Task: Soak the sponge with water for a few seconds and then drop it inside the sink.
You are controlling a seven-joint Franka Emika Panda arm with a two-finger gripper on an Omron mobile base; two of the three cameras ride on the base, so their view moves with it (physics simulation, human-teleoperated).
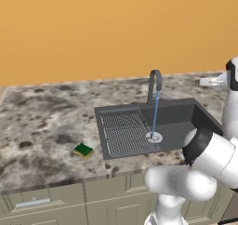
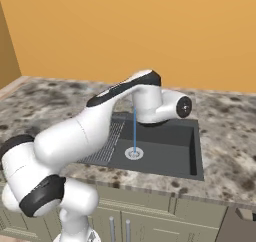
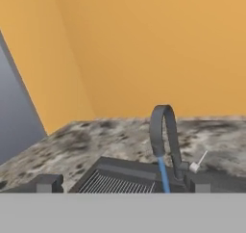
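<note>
One sponge (image 1: 83, 150), green on top with a yellow base, lies flat on the speckled surface (image 1: 42, 122) just left of the sink (image 1: 186, 115), near the drainboard (image 1: 125, 133) but not touching it. Water (image 1: 155, 113) runs in a thin blue stream from the curved faucet (image 1: 155, 83) straight onto the round drain (image 2: 133, 153). Tool (image 3: 122, 183) is spread wide with nothing in it, up high facing the faucet from the front.
</note>
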